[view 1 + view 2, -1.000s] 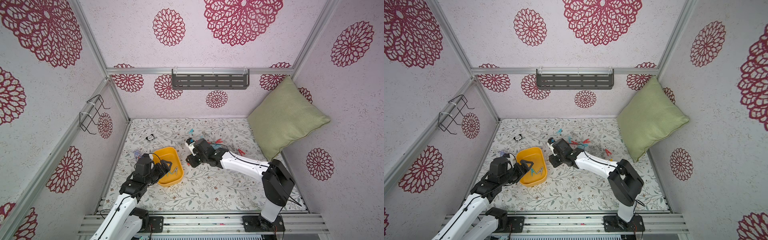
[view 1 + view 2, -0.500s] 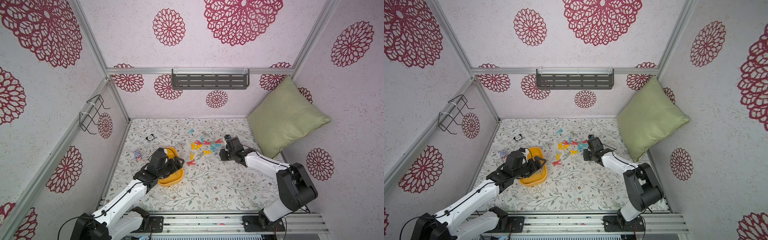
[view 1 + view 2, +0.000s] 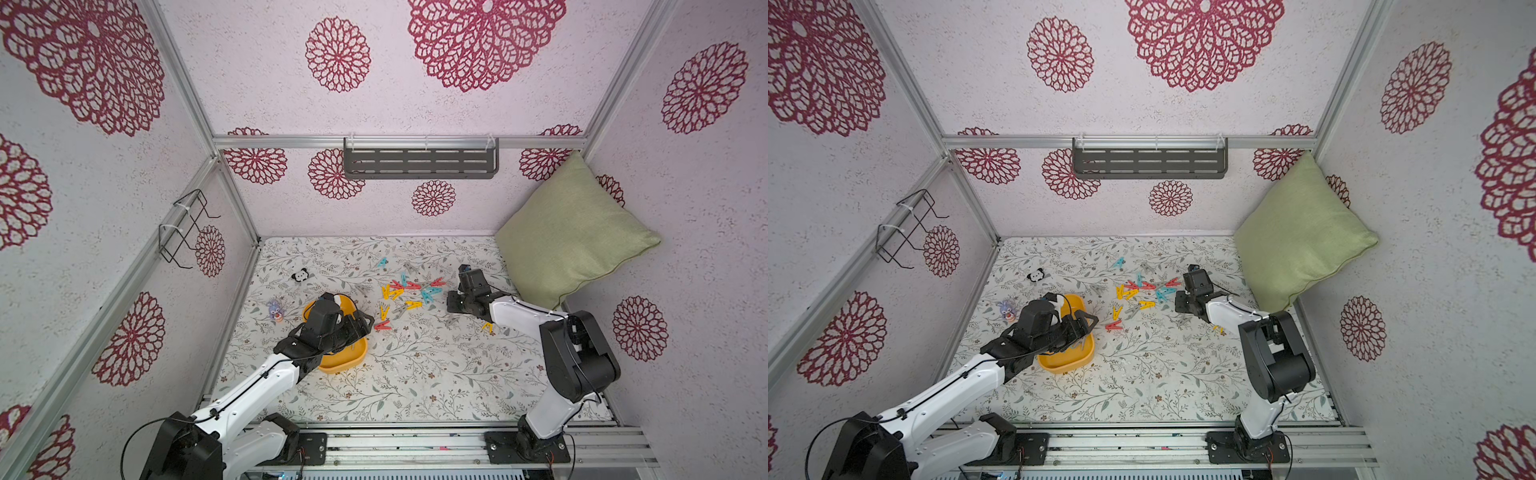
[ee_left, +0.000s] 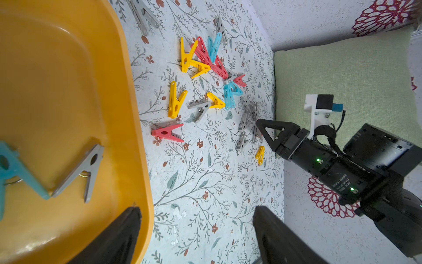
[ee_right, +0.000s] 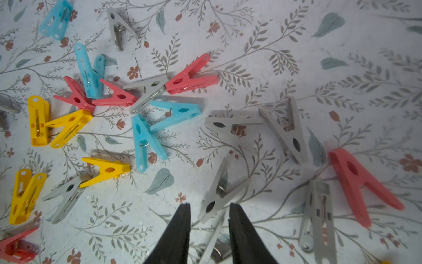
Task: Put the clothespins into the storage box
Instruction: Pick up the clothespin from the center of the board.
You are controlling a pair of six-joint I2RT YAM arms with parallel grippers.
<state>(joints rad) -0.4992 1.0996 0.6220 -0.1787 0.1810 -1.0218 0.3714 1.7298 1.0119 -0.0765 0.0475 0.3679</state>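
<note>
The left tool (image 4: pixel 196 209) is spread wide and empty, one finger at the rim of the yellow storage box (image 4: pixel 127 91) and the other over bare tabletop (image 4: pixel 205 182). Inside the box, just beside that tool, lie a teal clothespin (image 4: pixel 13 169) and a grey clothespin (image 4: pixel 84 173). The right tool (image 5: pixel 209 206) stands narrowly apart, straddling a grey peg (image 5: pixel 219 194) that lies flat on the tabletop. The loose clothespins (image 5: pixel 141 128) are scattered just beyond its tips
</note>
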